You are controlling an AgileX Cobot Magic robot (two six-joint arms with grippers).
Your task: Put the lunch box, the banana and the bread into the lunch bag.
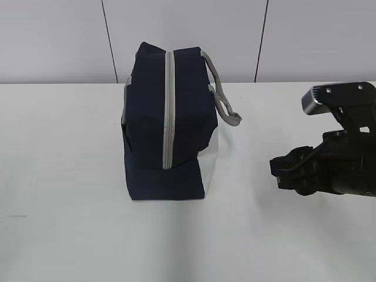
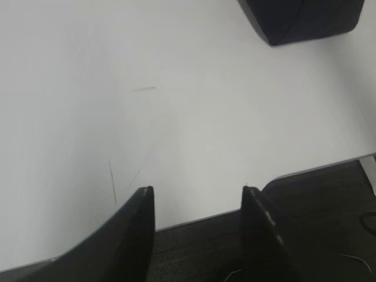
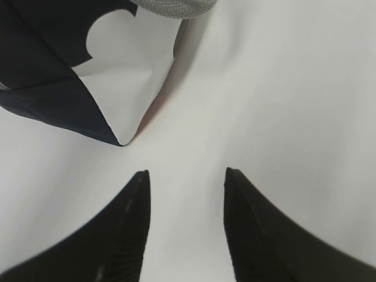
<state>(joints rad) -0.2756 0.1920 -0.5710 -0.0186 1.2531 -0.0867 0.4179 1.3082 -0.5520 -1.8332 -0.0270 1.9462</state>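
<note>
Black and blunt, our right gripper (image 1: 276,172) sits nearest the exterior camera at the right edge of the white table (image 1: 70,176), pointing left toward the lunch bag (image 1: 167,126) with a clear stretch of tabletop between them. From the right wrist view we see its two dark fingers (image 3: 126,235) parted at a moderate gap with nothing between them, only bare table showing through. Just ahead of those fingers lies a lower corner of the bag, where the navy fabric meets the white panel (image 3: 126,88), and a bit of the grey strap handle (image 3: 173,7) crosses the top of that view.

We see the lunch bag standing near the middle of the table, navy with a grey zipper (image 1: 168,111) running down its facing side and closed along its visible length; the grey strap loops off its right shoulder.

Our left gripper (image 2: 197,194) appears only in its own wrist view, hanging over the near edge of the table, fingers likewise parted at a moderate gap and holding nothing. A dark corner of the bag (image 2: 299,20) shows far off at the upper right of that view.
</note>
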